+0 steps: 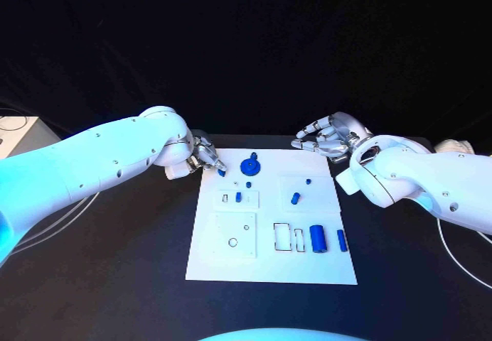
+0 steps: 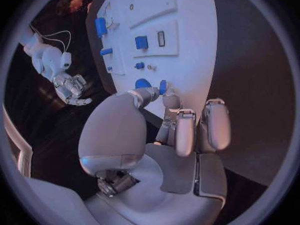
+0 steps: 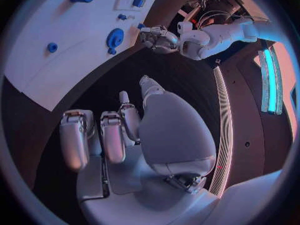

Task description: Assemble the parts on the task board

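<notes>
I am seeing the left hand [image 1: 202, 158] pinching a small blue peg [image 1: 222, 172] at the white task board's [image 1: 271, 266] far corner, beside a round blue disc [image 1: 250, 167]. The right hand [image 1: 326, 137] is hovering empty, fingers loosely spread.

a black counter [image 1: 123, 284] carries everything, dark and matte to its edges. behind it hangs a black backdrop [image 1: 246, 57]. a white box-like object [image 1: 15, 131] sits at the counter's far left edge (what it is cannot be told). thin white cables [image 1: 463, 264] trail over the counter's right side.
</notes>
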